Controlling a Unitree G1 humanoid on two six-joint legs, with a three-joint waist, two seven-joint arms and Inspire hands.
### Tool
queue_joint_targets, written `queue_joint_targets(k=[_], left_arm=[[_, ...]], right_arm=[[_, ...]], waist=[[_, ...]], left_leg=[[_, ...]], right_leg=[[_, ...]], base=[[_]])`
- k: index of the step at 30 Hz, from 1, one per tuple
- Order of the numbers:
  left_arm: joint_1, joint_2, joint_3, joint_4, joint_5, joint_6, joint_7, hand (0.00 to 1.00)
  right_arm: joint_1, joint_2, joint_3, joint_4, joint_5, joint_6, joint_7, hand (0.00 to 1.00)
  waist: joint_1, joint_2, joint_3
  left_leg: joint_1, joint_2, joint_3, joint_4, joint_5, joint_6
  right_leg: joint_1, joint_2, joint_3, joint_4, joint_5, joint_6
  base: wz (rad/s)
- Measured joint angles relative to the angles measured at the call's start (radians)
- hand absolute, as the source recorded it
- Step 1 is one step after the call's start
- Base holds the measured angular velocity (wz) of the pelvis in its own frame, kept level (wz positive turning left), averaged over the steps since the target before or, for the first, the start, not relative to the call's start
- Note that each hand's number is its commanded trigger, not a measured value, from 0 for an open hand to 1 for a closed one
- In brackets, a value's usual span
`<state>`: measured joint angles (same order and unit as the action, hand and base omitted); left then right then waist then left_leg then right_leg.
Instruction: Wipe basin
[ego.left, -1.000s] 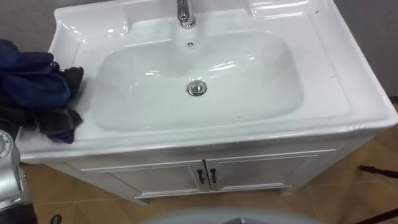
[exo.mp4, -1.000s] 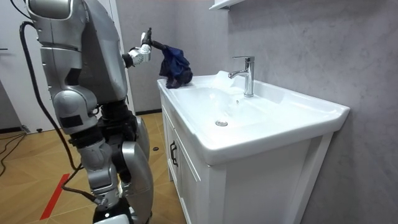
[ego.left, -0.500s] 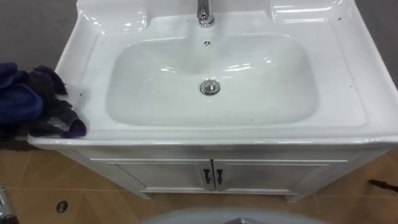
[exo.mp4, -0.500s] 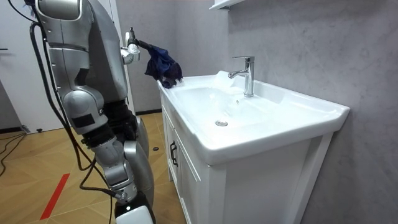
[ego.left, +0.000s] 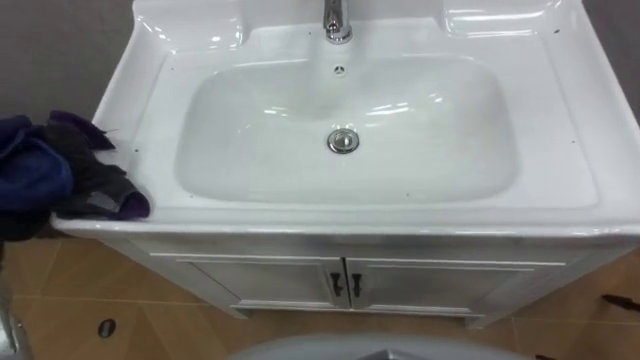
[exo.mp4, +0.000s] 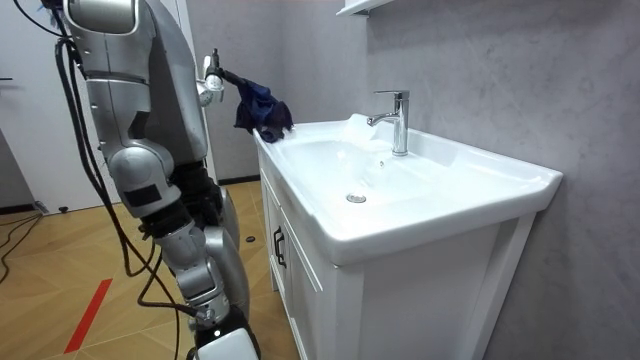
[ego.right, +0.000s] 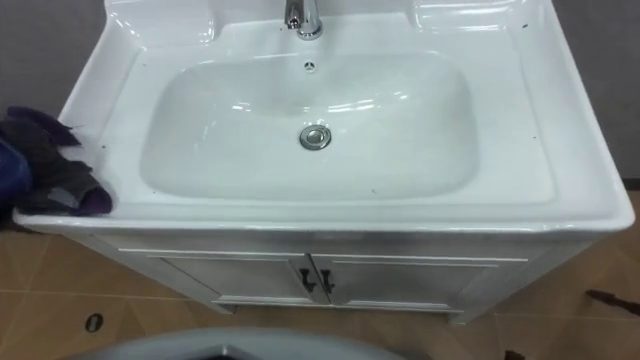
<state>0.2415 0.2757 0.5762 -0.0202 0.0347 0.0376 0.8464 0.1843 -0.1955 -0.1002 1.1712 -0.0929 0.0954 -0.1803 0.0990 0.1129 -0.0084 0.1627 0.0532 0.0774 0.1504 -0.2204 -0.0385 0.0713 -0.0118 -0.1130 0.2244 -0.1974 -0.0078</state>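
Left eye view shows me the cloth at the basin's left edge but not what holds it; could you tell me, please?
Observer: In the room view the left hand holds the cloth up by one end, beside the basin's far corner.
Operator: Thank you. Does the cloth touch the basin?
Observer: Its lower end hangs down onto the corner of the rim; the rest hangs in the air, outside the bowl.
Operator: And how does the tap stand, please?
Observer: The tap is upright, its spout points out over the bowl, and it stands well apart from the cloth.
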Motion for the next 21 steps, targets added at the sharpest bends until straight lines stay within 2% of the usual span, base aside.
queue_joint_targets(k=[5, 6, 7, 8, 10, 13, 17, 21], left_arm=[[-0.008, 0.000, -0.025, -0.020, 0.008, -0.001, -0.033, 0.00], [-0.008, 0.000, -0.037, -0.043, 0.008, -0.001, -0.045, 0.00], [-0.007, 0.000, -0.051, -0.067, 0.008, -0.005, -0.056, 0.00], [-0.007, 0.000, -0.060, -0.074, 0.008, -0.011, -0.058, 0.00], [-0.008, 0.000, -0.103, -0.082, 0.015, -0.035, -0.080, 0.00], [0.000, -0.002, -0.157, -0.152, 0.041, -0.036, -0.119, 0.00], [-0.001, -0.001, -0.209, -0.271, 0.043, -0.056, -0.167, 0.00], [-0.001, -0.002, -0.254, -0.314, 0.043, -0.060, -0.222, 0.00]], right_arm=[[-0.002, 0.001, 0.000, 0.010, 0.001, -0.013, 0.018, 0.00], [-0.002, 0.001, 0.000, 0.010, 0.001, -0.015, 0.019, 0.00], [-0.003, 0.001, 0.000, 0.010, 0.001, -0.020, 0.020, 0.00], [-0.004, 0.001, 0.000, 0.010, 0.002, -0.022, 0.020, 0.00], [-0.005, 0.001, 0.000, 0.011, -0.002, -0.032, 0.029, 0.00], [-0.025, 0.008, 0.000, 0.033, -0.013, -0.042, 0.032, 0.00], [-0.029, 0.009, 0.000, 0.035, -0.013, -0.051, 0.029, 0.00], [-0.023, 0.010, 0.000, 0.034, -0.013, -0.051, 0.029, 0.00]], waist=[[-0.023, 0.000, 0.0021], [-0.026, 0.000, 0.0039], [-0.037, -0.001, 0.0099], [-0.041, 0.000, 0.0126], [-0.052, 0.007, 0.0151], [-0.070, 0.004, 0.0175], [-0.091, 0.000, 0.0155], [-0.097, 0.001, 0.0144]], left_leg=[[-0.002, -0.001, 0.001, 0.002, 0.000, 0.000], [-0.002, -0.002, 0.001, 0.002, 0.000, 0.000], [-0.001, -0.003, 0.000, 0.002, 0.000, 0.000], [0.001, -0.004, -0.001, 0.002, 0.000, 0.000], [0.006, -0.006, 0.000, 0.003, 0.001, 0.001], [0.004, -0.007, 0.002, 0.003, 0.000, 0.001], [0.001, -0.008, 0.003, 0.003, 0.001, 0.001], [0.004, -0.008, 0.005, 0.003, 0.001, 0.001]], right_leg=[[0.002, -0.002, -0.003, -0.004, -0.001, 0.001], [0.003, -0.003, -0.003, -0.006, -0.001, 0.002], [0.005, -0.004, -0.002, -0.009, -0.001, 0.003], [0.009, -0.004, -0.003, -0.013, -0.001, 0.004], [0.016, -0.005, 0.002, -0.023, 0.002, 0.008], [0.015, -0.006, 0.003, -0.023, 0.003, 0.009], [0.009, -0.007, 0.004, -0.023, 0.002, 0.009], [0.012, -0.006, 0.005, -0.022, 0.003, 0.009]], base=[[0.00], [0.00], [0.04], [0.07], [0.02], [-0.01], [0.00], [-0.03]])
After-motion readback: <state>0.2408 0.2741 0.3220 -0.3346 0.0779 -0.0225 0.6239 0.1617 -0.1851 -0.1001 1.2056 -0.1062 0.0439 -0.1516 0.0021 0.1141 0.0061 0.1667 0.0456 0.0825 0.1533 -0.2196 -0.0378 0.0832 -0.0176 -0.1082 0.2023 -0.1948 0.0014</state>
